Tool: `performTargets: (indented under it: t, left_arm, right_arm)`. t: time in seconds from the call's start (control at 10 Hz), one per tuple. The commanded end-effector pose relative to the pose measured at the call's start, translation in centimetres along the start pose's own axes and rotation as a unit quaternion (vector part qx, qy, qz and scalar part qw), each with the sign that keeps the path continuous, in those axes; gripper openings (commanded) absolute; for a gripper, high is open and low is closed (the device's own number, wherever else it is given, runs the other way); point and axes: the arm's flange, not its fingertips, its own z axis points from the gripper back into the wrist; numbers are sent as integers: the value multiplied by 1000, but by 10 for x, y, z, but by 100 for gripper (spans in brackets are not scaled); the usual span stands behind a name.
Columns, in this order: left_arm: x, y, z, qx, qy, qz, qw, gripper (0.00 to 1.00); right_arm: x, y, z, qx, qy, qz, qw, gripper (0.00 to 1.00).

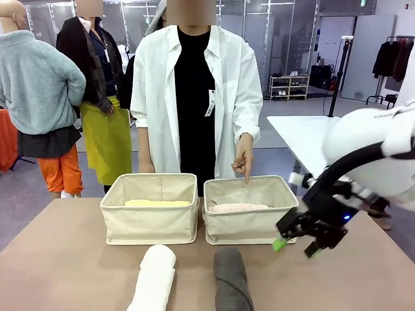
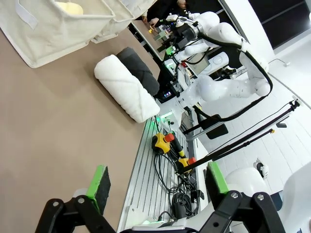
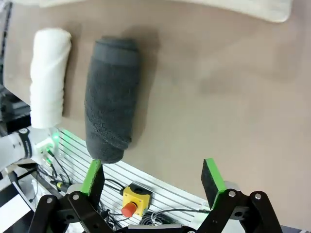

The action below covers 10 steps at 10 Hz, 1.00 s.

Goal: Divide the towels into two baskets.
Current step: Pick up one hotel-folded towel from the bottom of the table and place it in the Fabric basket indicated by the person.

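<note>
Grey towel [image 1: 232,280] — just L of wide-spread R pincer [image 1: 295,248]

white towel [image 1: 154,277], grey towel [image 1: 231,278] outside baskets [image 1: 149,223]

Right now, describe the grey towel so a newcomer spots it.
On the tan table, two rolled towels lie before the two cream baskets. The dark grey towel lies in front of the right basket, the one the person's hand points into. Its neighbour, the white towel, is paler.
</note>
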Motion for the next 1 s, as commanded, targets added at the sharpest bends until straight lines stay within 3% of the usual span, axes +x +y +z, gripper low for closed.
performTargets:
  t: [0.0,0.9]
  left_arm:
    - [-2,-4,0,-3,-3,-8,1000,100]
    - [-2,-4,0,-3,-3,-8,1000,100]
  right_arm:
    - [12,17,-21,-10,36,-6,999,100]
    - [21,80,-96,-31,23,-30,999,100]
